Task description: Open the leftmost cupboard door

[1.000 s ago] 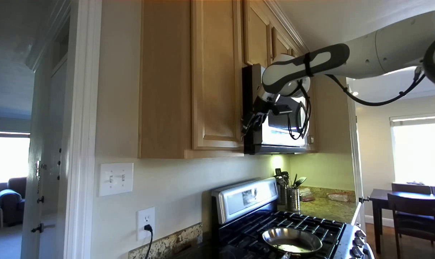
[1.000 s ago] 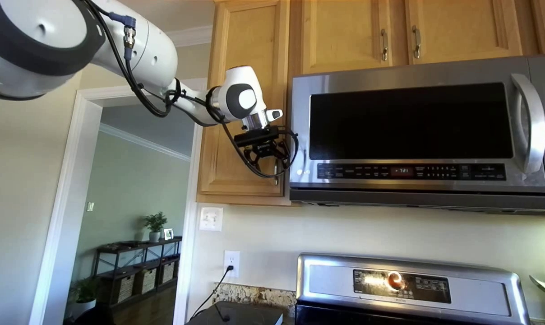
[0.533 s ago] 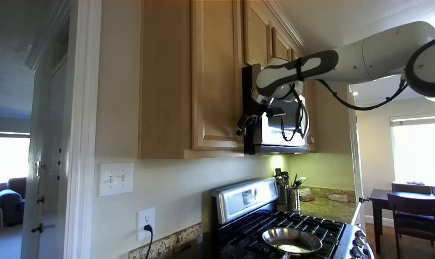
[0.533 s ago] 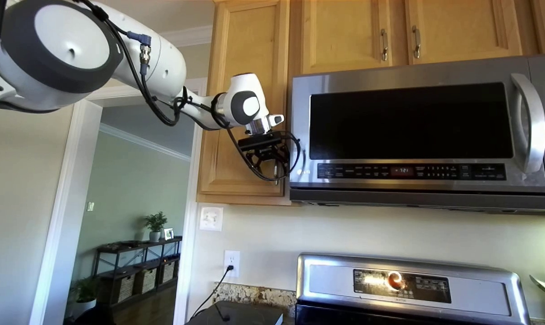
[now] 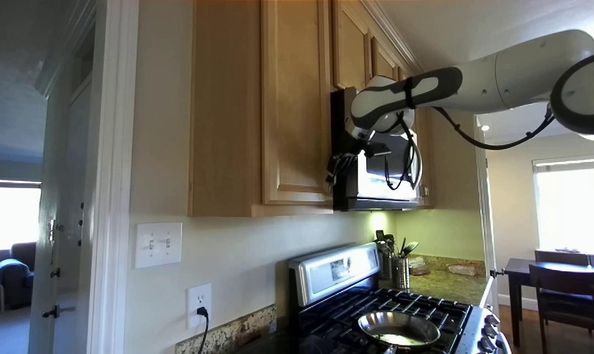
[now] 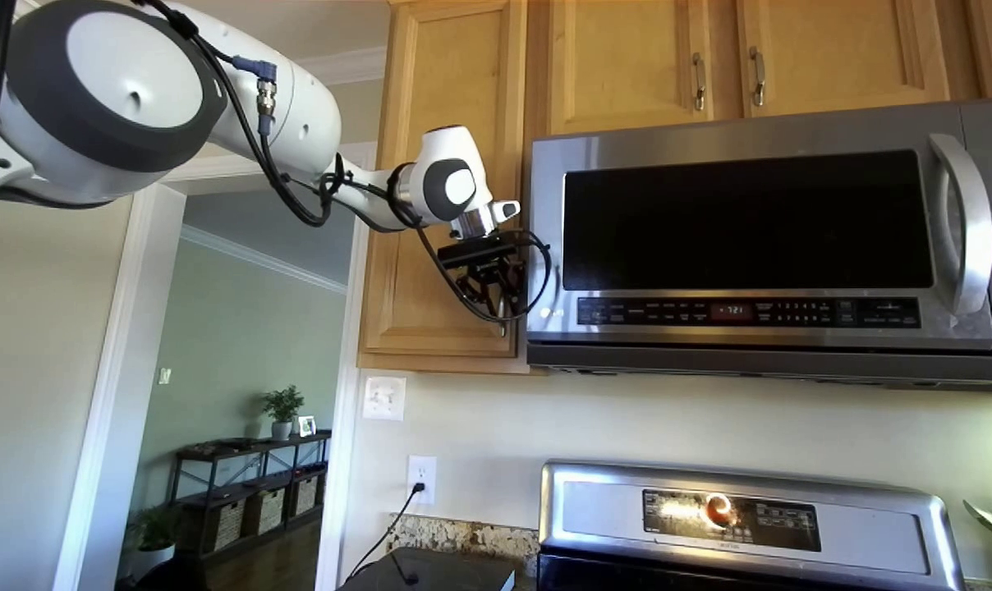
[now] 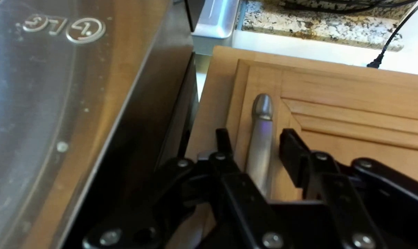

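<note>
Claw (image 7: 257,142) nudged up slightly since half a second ago; jaws part-wide, straddling handle (image 7: 261,138), gaps both sides. Cupboard door (image 5: 297,103) closed.

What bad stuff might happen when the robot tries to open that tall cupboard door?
The jaws stand apart, one each side of the silver bar handle; a loose grip might slip off. One jaw is near the microwave and could bump it. The black cable hangs in a loop at the wrist, so it might snag as the leftmost cupboard door swings out.
</note>
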